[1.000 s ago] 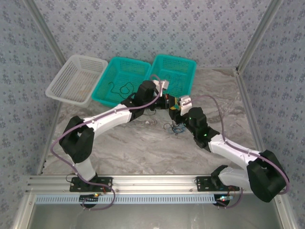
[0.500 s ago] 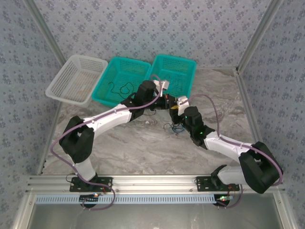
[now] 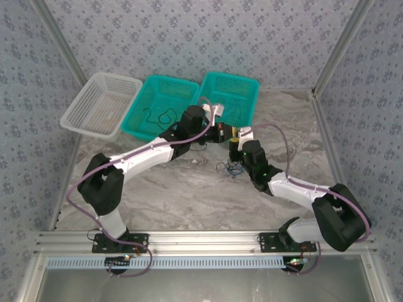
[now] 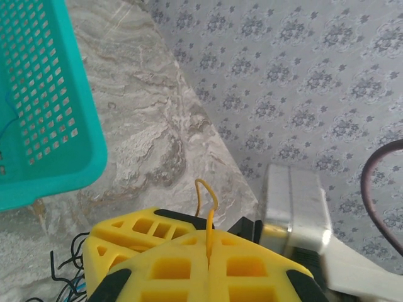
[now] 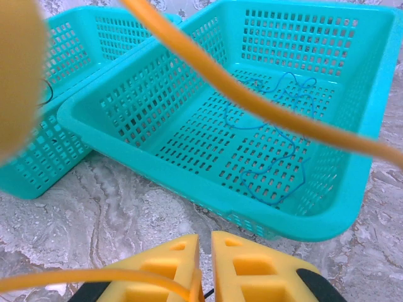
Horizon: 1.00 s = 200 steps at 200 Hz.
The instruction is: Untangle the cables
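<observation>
Top external: above the grey marbled surface (image 3: 157, 189), the left end effector (image 4: 208, 242) is clamped on a thin orange-yellow wire (image 4: 208, 220). The right end effector (image 5: 205, 242) is pinched almost together, seemingly on the same wire. Risk: opposed pulling tightens the knot. The black and blue cables (image 3: 231, 168) lie bunched mid-surface, just nearer.

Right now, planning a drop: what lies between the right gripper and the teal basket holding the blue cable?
Right wrist view: bare marble tabletop between right gripper and teal basket; an orange cable crosses in front.
</observation>
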Each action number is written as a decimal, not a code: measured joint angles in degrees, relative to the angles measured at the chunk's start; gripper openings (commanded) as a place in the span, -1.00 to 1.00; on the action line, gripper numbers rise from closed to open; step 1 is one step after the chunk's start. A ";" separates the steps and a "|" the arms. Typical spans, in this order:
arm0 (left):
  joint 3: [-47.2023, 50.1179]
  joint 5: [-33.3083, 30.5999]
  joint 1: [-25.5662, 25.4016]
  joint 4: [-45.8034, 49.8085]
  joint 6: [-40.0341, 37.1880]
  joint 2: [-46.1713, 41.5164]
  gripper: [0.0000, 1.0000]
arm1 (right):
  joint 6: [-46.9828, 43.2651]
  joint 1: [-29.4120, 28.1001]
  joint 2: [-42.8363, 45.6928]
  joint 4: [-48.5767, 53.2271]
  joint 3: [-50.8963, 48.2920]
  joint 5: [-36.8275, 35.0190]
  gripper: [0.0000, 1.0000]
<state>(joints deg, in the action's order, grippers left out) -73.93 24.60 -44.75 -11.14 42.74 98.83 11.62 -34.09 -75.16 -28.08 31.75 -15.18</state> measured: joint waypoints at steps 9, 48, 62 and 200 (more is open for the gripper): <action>0.42 0.00 0.04 -0.57 0.04 -0.50 -1.00 | 0.22 0.09 -0.02 0.35 0.00 -0.28 -0.69; 1.31 -0.17 0.42 -2.51 0.46 -1.70 -1.00 | 1.29 1.22 -1.75 3.15 0.00 -1.70 -0.69; 1.66 -0.15 0.70 -3.10 0.90 -1.73 -1.00 | 1.70 1.70 -2.47 4.26 0.00 -2.08 -0.69; 4.35 -3.69 3.56 -2.27 -2.19 -8.02 -1.00 | 8.59 2.73 -3.72 11.54 -1.03 -6.97 -0.73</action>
<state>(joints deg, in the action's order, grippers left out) -69.58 20.91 -41.19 -13.41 40.56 90.80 20.21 -31.35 -78.87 -16.53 30.72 -22.15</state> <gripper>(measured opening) 0.042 0.139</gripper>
